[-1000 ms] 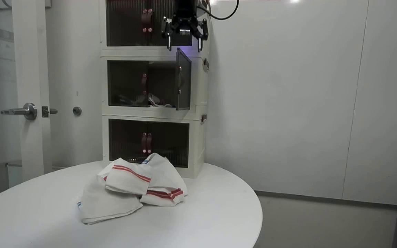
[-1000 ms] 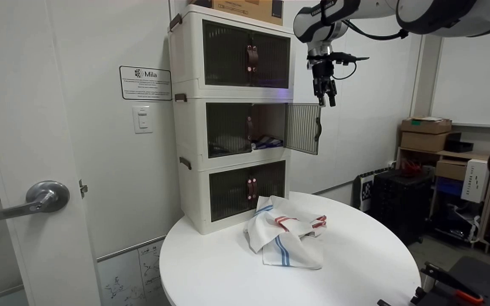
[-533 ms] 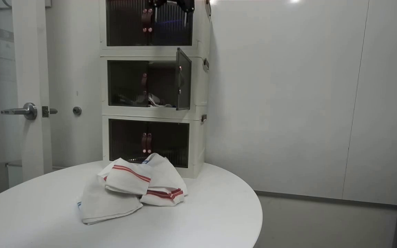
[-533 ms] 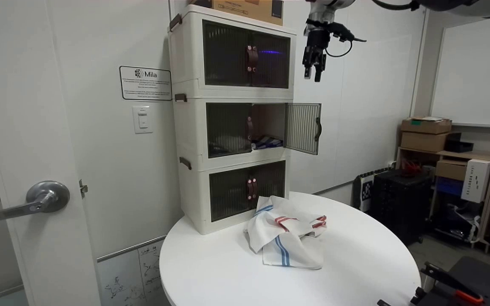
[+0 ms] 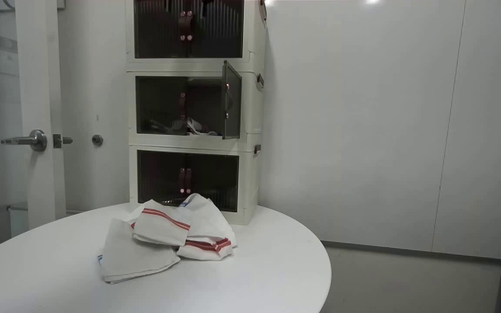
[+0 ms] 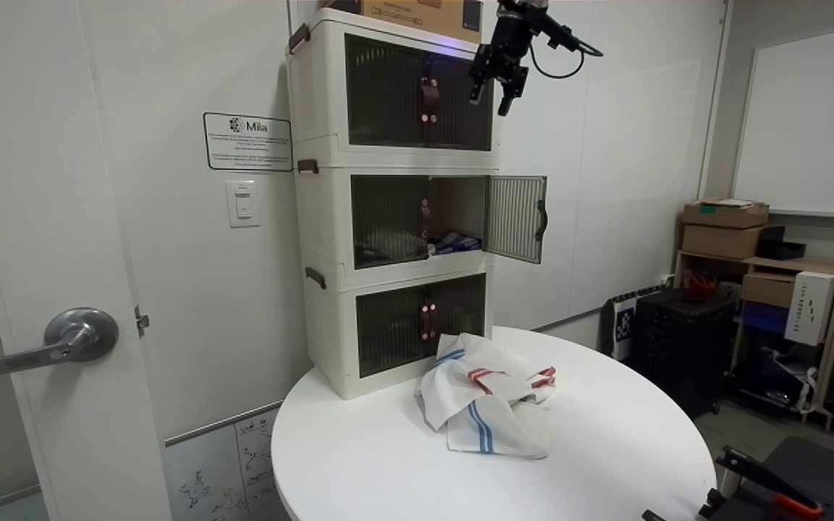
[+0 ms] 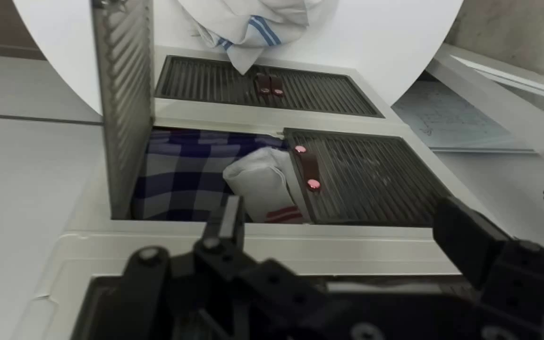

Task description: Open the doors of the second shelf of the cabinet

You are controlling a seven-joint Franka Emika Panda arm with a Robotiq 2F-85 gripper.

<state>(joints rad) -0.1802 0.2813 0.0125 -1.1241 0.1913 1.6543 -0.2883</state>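
Wrist view: the second shelf [image 7: 328, 231] is half opened, with the open door [image 7: 128, 113] swung well out on its hinge and the closed door [image 7: 366, 174] in its frame beside it. A blue-checked cloth [image 7: 182, 172] and a folded white cloth [image 7: 263, 182] show through the gap. The shelf is the middle tier of the cabinet [image 6: 324, 224], which stands at the edge of the round white counter [image 6: 402, 470].

Judging by that, half the job is done, and the step in hand looks like getting into position for the closed door. The next move calls for coming down past the upper tier [image 6: 417, 156] to the strap handle [image 7: 310, 166] on the closed door's free edge, or hooking a fingertip behind that edge, then drawing the door outward about its far hinge. The open door should be given room, since a brush could push it back in.

The gripper [image 6: 490, 103] hangs tilted, fingers downward, across the right-hand edge of the upper tier in an exterior view. Its fingers are spread wide, which the wrist view bears out, and nothing is held between them. It appears to touch nothing, though how near the cabinet's front it is cannot be told.
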